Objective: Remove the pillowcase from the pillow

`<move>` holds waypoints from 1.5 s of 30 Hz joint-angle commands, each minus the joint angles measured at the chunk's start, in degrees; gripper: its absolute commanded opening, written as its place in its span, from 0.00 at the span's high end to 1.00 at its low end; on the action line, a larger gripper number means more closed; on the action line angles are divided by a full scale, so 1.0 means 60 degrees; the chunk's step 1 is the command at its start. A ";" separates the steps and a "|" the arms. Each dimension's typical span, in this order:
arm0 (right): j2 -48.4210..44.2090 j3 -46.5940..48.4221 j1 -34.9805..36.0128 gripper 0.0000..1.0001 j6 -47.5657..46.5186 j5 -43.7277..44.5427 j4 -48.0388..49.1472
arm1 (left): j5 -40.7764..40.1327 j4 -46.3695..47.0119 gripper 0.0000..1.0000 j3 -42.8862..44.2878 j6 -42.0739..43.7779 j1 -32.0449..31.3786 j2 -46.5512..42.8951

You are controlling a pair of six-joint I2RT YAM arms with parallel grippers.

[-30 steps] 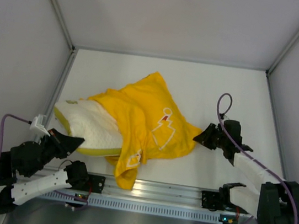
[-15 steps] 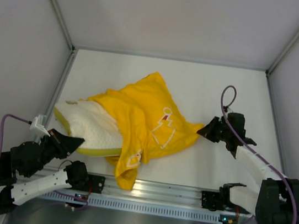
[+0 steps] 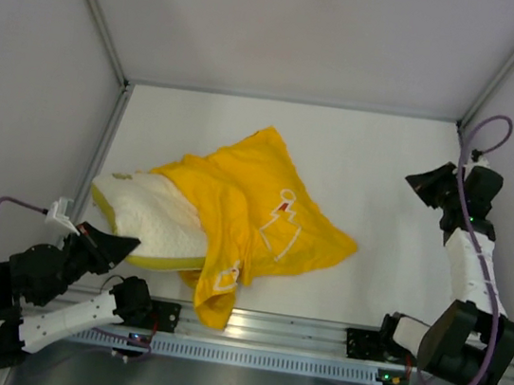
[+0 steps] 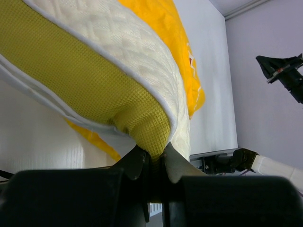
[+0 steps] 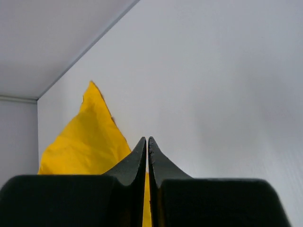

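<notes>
pillowcase (image 3: 256, 202): bright yellow, white outline zigzag prints
pillow (image 3: 154, 212): cream, dimpled; side band yellow-green mesh, white piping
desk (image 3: 376, 161): white

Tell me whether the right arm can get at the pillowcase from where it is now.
Probably yes. The right hand is shut and empty, off to the right. Only bare table lies between it and the pillowcase, whose nearest corner points its way. It would need to open first.
</notes>
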 commanded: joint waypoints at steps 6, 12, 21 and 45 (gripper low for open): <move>-0.0312 -0.0602 0.0339 0.05 0.0491 -0.2644 -0.0299 | 0.0009 0.0202 1.00 0.0268 -0.0235 -0.0001 -0.0143; -0.0955 -0.2738 0.1077 0.01 0.0356 -0.2061 -0.0332 | -0.0006 0.0202 1.00 0.0194 -0.0220 0.0013 -0.0157; -0.1205 -0.4878 0.1106 0.01 0.1074 -0.1504 -0.0039 | 0.0111 0.0217 1.00 0.0179 -0.0235 0.0013 -0.0172; 0.5195 -0.6977 0.3713 0.00 0.5806 -0.3554 1.2045 | 0.0243 0.0261 1.00 0.0077 -0.0469 0.0042 -0.0172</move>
